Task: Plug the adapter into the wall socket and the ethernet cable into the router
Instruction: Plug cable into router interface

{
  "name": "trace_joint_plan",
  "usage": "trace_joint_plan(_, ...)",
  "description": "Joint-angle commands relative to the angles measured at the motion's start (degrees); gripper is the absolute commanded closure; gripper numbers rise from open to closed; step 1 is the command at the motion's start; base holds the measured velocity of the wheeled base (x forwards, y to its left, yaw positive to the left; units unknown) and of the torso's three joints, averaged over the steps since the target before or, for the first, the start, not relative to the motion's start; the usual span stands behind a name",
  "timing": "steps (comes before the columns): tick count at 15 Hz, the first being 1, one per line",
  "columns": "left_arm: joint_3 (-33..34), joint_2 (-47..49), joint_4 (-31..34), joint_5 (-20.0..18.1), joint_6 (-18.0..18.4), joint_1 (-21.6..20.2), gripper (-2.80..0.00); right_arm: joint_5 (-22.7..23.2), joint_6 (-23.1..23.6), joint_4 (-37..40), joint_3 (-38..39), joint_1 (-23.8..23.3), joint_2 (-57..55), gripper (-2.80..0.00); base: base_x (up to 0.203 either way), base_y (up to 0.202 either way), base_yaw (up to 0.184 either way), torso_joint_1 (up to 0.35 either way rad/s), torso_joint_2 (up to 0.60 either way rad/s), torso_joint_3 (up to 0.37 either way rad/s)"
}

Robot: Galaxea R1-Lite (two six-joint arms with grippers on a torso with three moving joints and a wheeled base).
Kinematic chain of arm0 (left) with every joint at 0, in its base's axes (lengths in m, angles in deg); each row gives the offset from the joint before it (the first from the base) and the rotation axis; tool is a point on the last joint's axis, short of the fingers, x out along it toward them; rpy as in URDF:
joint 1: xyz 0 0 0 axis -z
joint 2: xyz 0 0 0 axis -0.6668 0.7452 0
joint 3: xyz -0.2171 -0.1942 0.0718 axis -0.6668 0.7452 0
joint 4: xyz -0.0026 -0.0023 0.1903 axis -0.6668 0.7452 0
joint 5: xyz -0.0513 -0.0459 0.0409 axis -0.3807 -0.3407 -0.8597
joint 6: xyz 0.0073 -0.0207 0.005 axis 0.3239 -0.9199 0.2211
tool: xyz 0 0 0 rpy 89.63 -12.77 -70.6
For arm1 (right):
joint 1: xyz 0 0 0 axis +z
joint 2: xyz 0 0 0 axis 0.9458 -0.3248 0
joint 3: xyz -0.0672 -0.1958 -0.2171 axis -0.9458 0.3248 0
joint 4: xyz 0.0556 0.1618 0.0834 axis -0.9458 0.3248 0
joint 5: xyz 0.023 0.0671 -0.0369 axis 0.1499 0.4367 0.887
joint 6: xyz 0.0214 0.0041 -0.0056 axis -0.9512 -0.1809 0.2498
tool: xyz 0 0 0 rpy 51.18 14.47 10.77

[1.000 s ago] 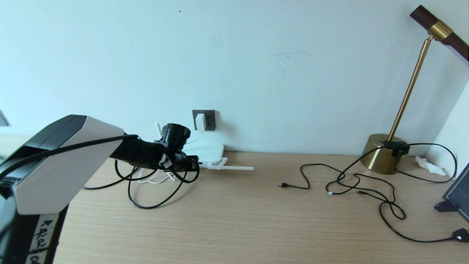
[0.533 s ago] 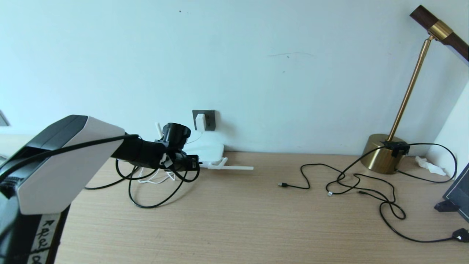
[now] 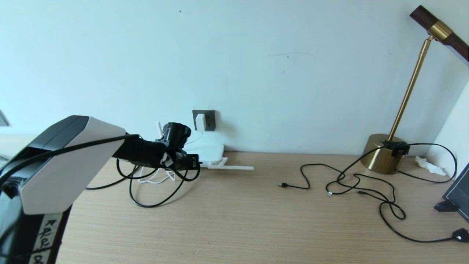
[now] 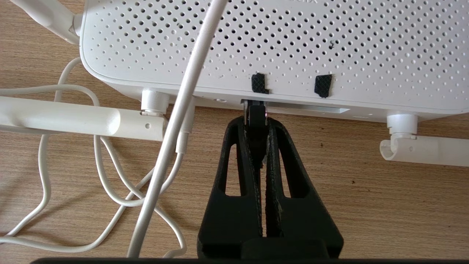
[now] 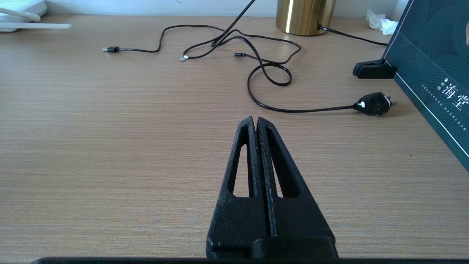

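Observation:
The white router (image 3: 207, 151) lies flat at the wall, its port edge (image 4: 293, 106) facing my left gripper (image 4: 256, 123). That gripper (image 3: 196, 163) is shut on the ethernet cable's black plug (image 4: 256, 112), whose tip sits in a port opening on the router (image 4: 293, 44). The black ethernet cable (image 3: 154, 203) loops on the table below the arm. The white adapter (image 3: 200, 121) sits in the dark-grey wall socket (image 3: 209, 120), and its thin white cord (image 4: 176, 110) runs down past the router. My right gripper (image 5: 255, 119) hovers shut over bare table, holding nothing.
One router antenna sticks up at the left; others lie out low over the table. Thin black cables (image 3: 351, 183) sprawl at the right beside a brass lamp base (image 3: 383, 157). A black plug (image 5: 373, 103), a dark teal box (image 5: 432, 73) and a tissue (image 3: 428, 165) sit far right.
My left gripper has edged slightly toward the router with the plug still in it. Nothing else has moved.

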State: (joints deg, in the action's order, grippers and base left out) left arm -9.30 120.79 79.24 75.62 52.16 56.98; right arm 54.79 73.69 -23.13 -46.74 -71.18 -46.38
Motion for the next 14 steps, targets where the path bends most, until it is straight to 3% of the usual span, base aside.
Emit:
trace_joint_plan(1, -0.1, 0.3, 0.0, 0.1, -0.1, 0.1, 0.0, 0.0, 0.0, 0.0, 0.0, 0.0, -0.1, 0.0, 0.0, 0.0, 0.0, 0.0, 0.0, 0.0)
trace_joint_plan(14, -0.7, 0.4, 0.2, 0.1, 0.2, -0.6, 0.0, 0.0, 0.0, 0.0, 0.0, 0.0, -0.1, 0.0, 0.0, 0.0, 0.0, 0.0, 0.0, 0.0)
